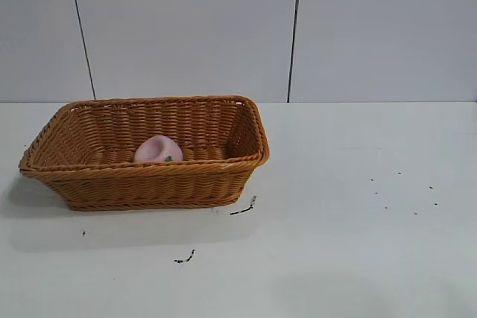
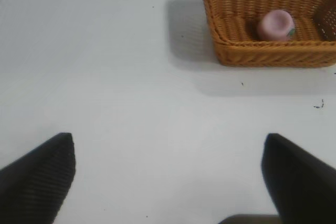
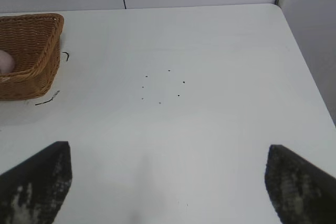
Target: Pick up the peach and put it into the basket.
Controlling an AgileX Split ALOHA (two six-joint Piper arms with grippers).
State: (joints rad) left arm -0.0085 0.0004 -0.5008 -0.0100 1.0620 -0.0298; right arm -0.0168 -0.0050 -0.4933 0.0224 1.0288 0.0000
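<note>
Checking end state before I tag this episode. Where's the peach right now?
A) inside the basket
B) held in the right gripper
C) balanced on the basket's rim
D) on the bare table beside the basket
A: the peach lies on the floor of the basket, below its rim, in the exterior view; the left wrist view shows the same, and both the right gripper and left gripper stand open and empty over bare table.

I work in a bare lab: plain white table (image 1: 358, 258) under my pincers, grey panelled wall (image 1: 186, 27) beyond.
</note>
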